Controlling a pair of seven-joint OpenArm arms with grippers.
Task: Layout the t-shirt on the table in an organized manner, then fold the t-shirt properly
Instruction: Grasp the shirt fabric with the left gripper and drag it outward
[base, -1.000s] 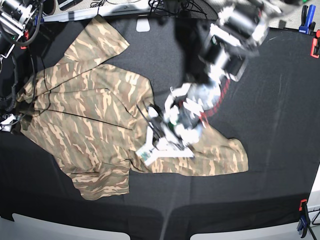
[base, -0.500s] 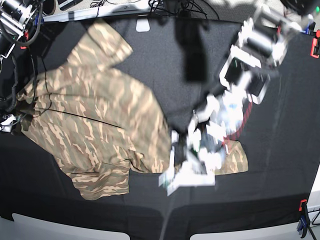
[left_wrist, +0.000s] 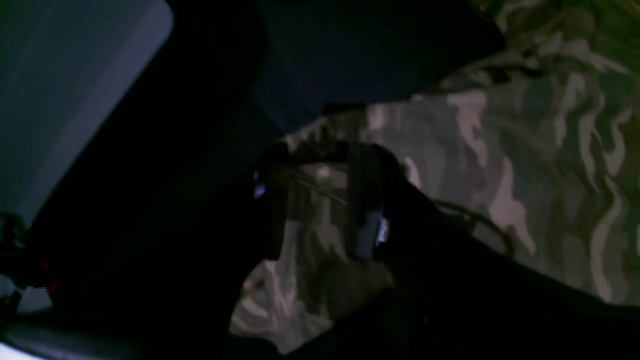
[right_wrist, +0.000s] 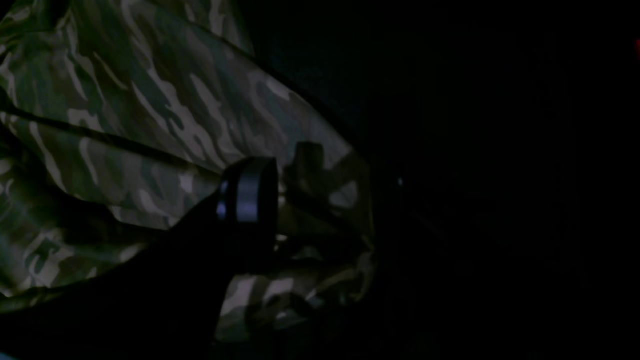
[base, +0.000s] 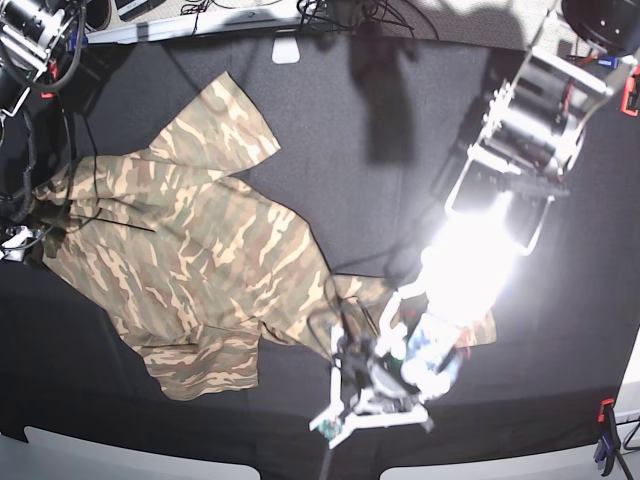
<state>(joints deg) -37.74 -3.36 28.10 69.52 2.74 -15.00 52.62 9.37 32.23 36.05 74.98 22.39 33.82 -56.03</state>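
A camouflage t-shirt (base: 190, 265) in tan, olive and brown is spread, rumpled, across the black-clothed counter (base: 330, 130). One sleeve is pointed toward the far edge, another toward the near edge. A stretched corner (left_wrist: 320, 235) is seen pinched between dark jaws.

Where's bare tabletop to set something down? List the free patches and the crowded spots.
Free: the black table between the t-shirt and the left arm, plus the near-left strip below the shirt's hem. Crowded: the near middle, where the left gripper holds fabric, and the far-left edge at the right gripper.
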